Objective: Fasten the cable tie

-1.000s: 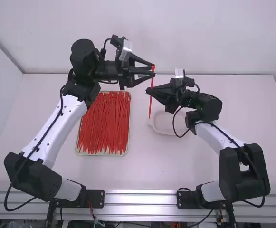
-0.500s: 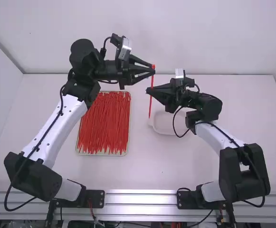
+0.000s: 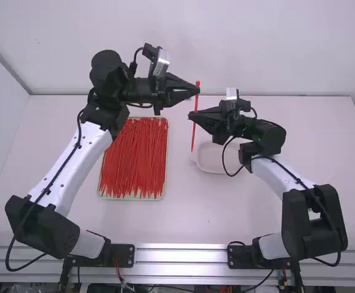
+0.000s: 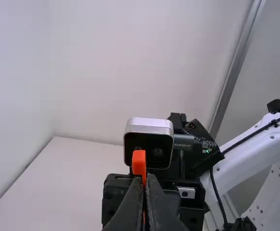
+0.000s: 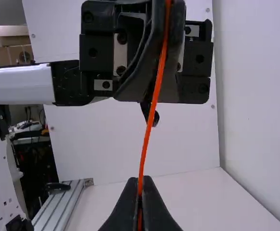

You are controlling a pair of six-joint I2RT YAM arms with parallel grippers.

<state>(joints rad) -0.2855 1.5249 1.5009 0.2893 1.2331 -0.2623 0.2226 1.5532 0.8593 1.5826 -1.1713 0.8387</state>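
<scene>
White tabletop (image 3: 324,152), white walls behind. A red cable tie (image 3: 193,129) is held upright above the tabletop's middle. Its head end is pinched by the closed left hand (image 3: 196,90); its strap is clamped lower down by the closed right hand (image 3: 192,114). A tray of red ties (image 3: 134,160) is noted at its 8 o'clock.

The white desk (image 3: 324,140) carries a flat tray (image 3: 165,183) heaped with red cable ties (image 3: 134,155) left of centre, and a pale shallow dish (image 3: 209,163) just right of centre.
</scene>
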